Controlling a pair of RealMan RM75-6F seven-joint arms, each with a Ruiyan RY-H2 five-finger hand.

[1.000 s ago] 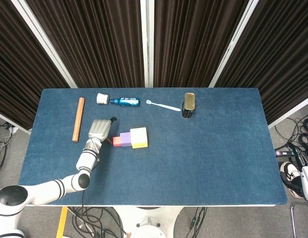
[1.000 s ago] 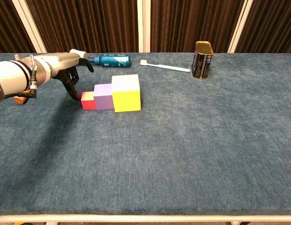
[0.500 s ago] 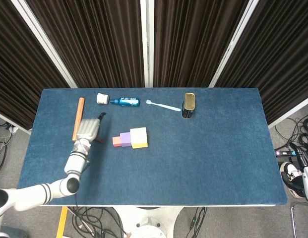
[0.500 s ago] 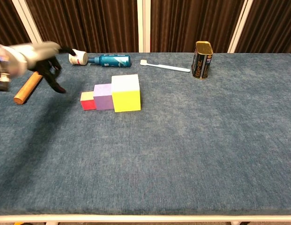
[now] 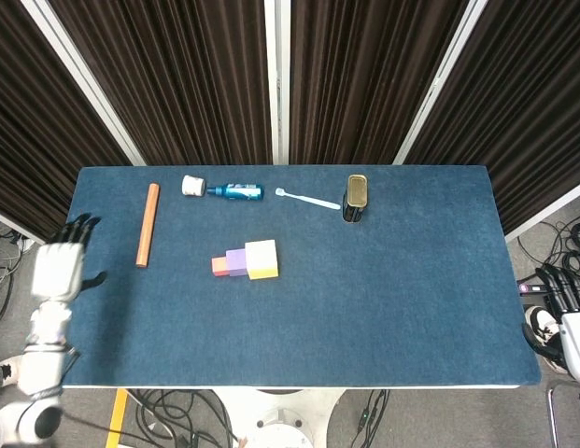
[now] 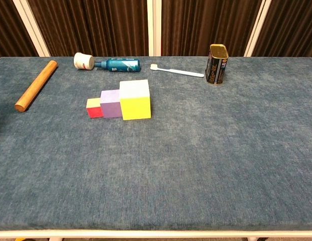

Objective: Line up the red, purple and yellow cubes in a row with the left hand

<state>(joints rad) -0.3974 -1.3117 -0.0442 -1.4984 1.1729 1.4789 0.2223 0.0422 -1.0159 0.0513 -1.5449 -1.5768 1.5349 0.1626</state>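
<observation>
The left hand [image 5: 60,269] has pulled back off the cubes since a second ago, when its fingers were at the red cube; it now hangs past the left edge of the tabletop [image 5: 364,308], holding nothing, fingers spread apart, and it has dropped out of the chest view altogether. The red cube [image 6: 94,107], purple cube [image 6: 110,103] and yellow cube [image 6: 135,99] sit where they were, touching in a row left of the tabletop's middle, smallest to largest from left to right. The tabletop is covered in blue cloth, with dark pleated curtains and pale posts behind it and cables on the floor around it. Along the far side lie a wooden rod [image 6: 36,85], a blue bottle [image 6: 109,64] on its side next to a white cup, a toothbrush [image 6: 177,71] and an upright tin can [image 6: 216,57]. The right hand [image 5: 570,301] shows only at the frame's right edge, dark fingers partly cut off but spread open.
</observation>
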